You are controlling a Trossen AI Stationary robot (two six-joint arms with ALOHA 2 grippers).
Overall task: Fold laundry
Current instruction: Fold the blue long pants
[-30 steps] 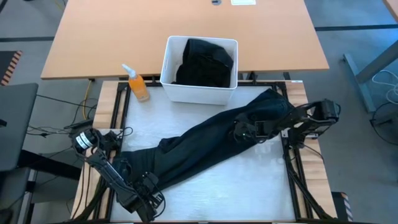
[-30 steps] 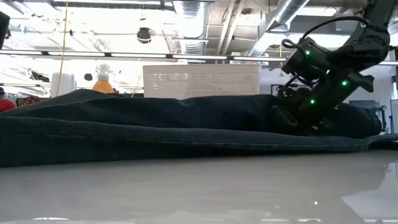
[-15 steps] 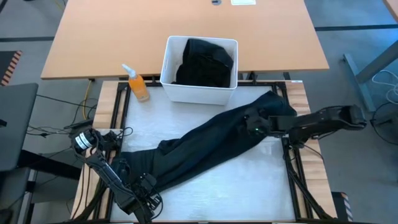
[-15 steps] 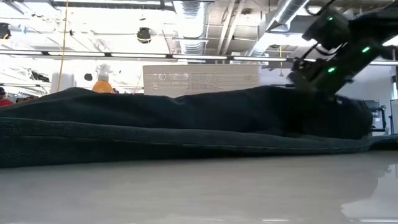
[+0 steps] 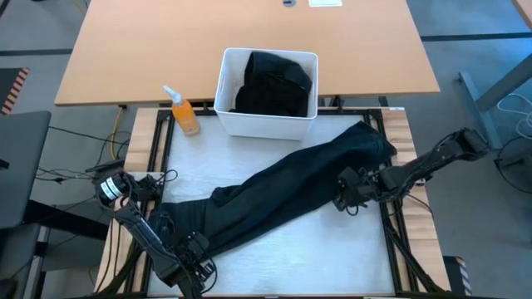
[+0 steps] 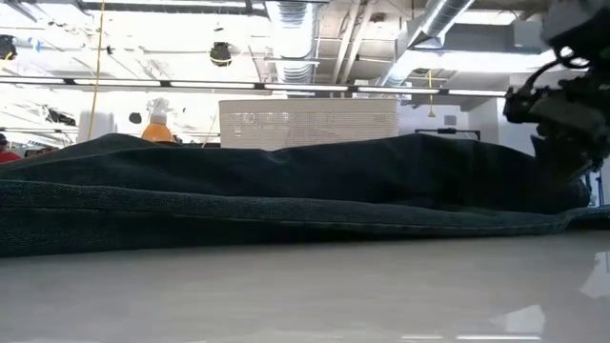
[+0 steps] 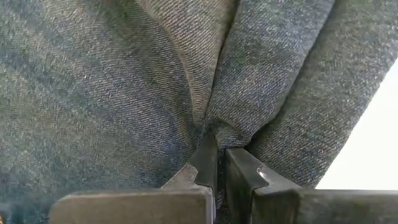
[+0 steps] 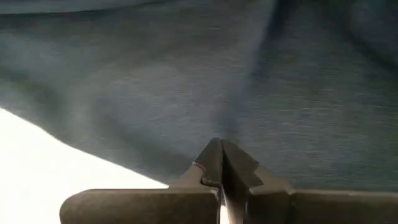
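The dark navy trousers (image 5: 291, 187) lie slantwise on the white table, from its near left corner to its far right. My left gripper (image 5: 195, 262) is shut on their near left end. My right gripper (image 5: 342, 202) is shut and hovers at the trousers' near edge on the right side. In its wrist view the shut tips (image 8: 222, 144) stand in front of the blue cloth (image 8: 249, 74). Seen from table height, the trousers (image 6: 286, 191) form a long low ridge across the table. My left gripper pinches a raised fold of the trousers (image 7: 214, 127) between its two fingertips, near the garment's near left end. The cloth puckers into the tips from both sides. The fingers come from above, pointing down. The trousers rest on the table. I cannot tell whether my right gripper's shut tips touch the trousers.
A white bin (image 5: 226, 91) with black clothing (image 5: 274, 83) stands at the table's far edge. An orange spray bottle (image 5: 184, 115) is to its left. Bare white table (image 5: 332, 249) shows near the front edge on the right.
My right gripper has left the top of the trousers' far right part. It has risen and swung toward the table's near and right edges as its arm stretched out, and it has stayed shut. The trousers lie where they were.
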